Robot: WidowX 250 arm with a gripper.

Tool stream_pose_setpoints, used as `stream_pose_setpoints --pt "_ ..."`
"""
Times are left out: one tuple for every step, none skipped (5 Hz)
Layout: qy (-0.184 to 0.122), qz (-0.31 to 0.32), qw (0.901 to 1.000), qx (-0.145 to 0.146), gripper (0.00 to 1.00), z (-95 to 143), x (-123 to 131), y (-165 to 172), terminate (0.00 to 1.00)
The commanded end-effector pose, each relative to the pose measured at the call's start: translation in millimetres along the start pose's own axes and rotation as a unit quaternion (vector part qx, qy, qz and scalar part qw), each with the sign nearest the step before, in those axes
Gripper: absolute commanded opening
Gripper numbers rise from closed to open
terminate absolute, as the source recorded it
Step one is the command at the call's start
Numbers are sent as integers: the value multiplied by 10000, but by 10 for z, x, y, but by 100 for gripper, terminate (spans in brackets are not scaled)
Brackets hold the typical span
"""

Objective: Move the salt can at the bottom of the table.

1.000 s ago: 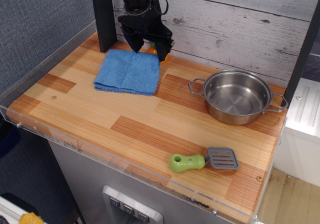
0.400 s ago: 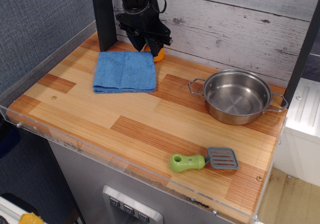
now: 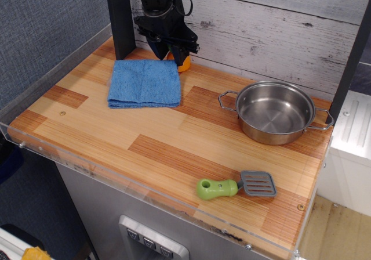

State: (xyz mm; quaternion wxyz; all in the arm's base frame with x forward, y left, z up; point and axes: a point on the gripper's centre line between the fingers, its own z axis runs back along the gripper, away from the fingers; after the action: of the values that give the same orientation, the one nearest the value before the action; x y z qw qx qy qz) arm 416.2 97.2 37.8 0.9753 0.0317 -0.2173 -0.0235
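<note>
Risks first. The small orange salt can (image 3: 183,64) stands at the upper left of the frame, at the far edge of the light and reddish wood-plank desk (image 3: 174,150), hard against the whitewashed plank wall. Only a sliver of its orange body shows below the black robot hand (image 3: 172,51); the cap is hidden. My judgement: a round toy body gripped off-centre could squirt out from between the fingers and roll along the wall. The folded blue cloth (image 3: 145,83) lies just beside the can, toward the lower left of it; a low drag toward the near edge could snag the cloth and pull it along. A low carry line to the right could also meet the steel two-handled pot (image 3: 275,111) at the right of the frame. The green-handled grey spatula (image 3: 236,186) lies near the near edge, at lower centre-right, and could obstruct the set-down spot there.

The hand: it hangs directly over the can, fingers pointing down, astride or against the orange body. Whether the fingers are clamped on the can or merely around it, I cannot tell; the hand's own bulk hides the contact.
</note>
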Motion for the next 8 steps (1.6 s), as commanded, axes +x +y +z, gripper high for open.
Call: stream_pose_setpoints --pt "-400 -82 9992 29 0 372 204 6 0" --pt "-549 -107 9984 -9 0 570 258 -27 0" --pt "-669 -86 9977 -80 0 732 261 -106 0" --pt "-696 -307 9966 -311 0 945 238 -265 0" --pt "-670 -448 9961 -367 0 1256 159 -336 0" --pt "-570 -571 9963 -313 0 1492 22 -394 0" --pt "-414 -688 9962 -348 0 1659 -256 -357 0" --pt "-312 -807 9954 -407 0 1711 -609 -325 0"
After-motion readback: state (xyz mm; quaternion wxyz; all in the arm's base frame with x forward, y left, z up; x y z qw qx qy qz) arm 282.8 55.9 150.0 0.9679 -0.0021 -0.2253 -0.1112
